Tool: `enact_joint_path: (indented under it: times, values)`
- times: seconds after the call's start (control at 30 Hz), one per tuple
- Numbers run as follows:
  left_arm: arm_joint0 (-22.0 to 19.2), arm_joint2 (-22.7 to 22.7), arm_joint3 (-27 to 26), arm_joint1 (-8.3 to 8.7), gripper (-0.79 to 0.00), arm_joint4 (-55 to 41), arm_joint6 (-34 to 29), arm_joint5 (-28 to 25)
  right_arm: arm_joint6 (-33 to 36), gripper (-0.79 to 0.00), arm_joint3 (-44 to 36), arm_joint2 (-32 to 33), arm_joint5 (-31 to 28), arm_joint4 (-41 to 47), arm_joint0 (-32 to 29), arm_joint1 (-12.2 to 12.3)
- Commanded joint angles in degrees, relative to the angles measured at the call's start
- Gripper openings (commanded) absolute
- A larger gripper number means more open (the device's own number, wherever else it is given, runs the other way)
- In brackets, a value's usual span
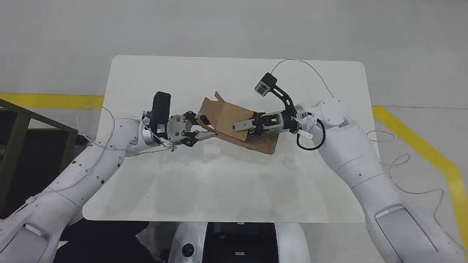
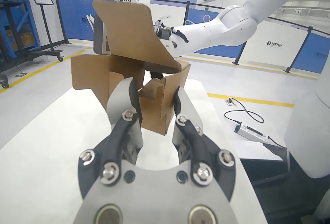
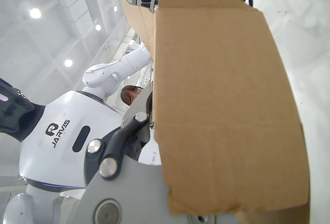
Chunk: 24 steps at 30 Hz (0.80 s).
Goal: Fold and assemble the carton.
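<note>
The left arm comes in from the robot's left side of the white worktop, low and nearly level, its forearm stretched toward the middle and its wrist pointing at the carton. The left tool is released: in the left wrist view its two fingers stand spread apart, and a lower corner of the carton sits in the gap between them. Whether either pad presses on the cardboard cannot be told.

The carton is held up in the air above the middle of the worktop, between the two tools. It is brown, partly unfolded and tilted. In the left wrist view one large flap rises at a slant over the open body, and a smaller side flap sticks out from it.

The right tool reaches in over the carton from the other side and is clamped on one of its walls. In the right wrist view that wall runs straight through the tool; one finger lies flat against its face and the other is hidden behind the cardboard. The right arm rises from the robot's right side, bends at the elbow beside the far corner of the worktop and runs back inward, roughly level, to the carton.
</note>
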Motion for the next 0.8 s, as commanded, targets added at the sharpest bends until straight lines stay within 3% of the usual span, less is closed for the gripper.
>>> enact_joint_path:
  times: [0.0,0.43,0.77]
  values:
    - [-0.3,0.6,-0.2,0.18,-0.526,-0.5,0.0,0.0,0.0,-0.785,0.0,0.0,0.0,0.0,0.0,0.0]
    - [-1.4,4.9,-1.0,2.02,-0.610,-8.2,0.0,0.0,0.2,-0.785,-0.1,0.2,0.2,0.0,-0.1,0.0]
    - [-4.3,10.8,-0.2,2.92,-0.671,-15.8,0.0,0.0,0.4,-0.785,-0.4,0.3,0.4,-0.2,-0.1,0.0]
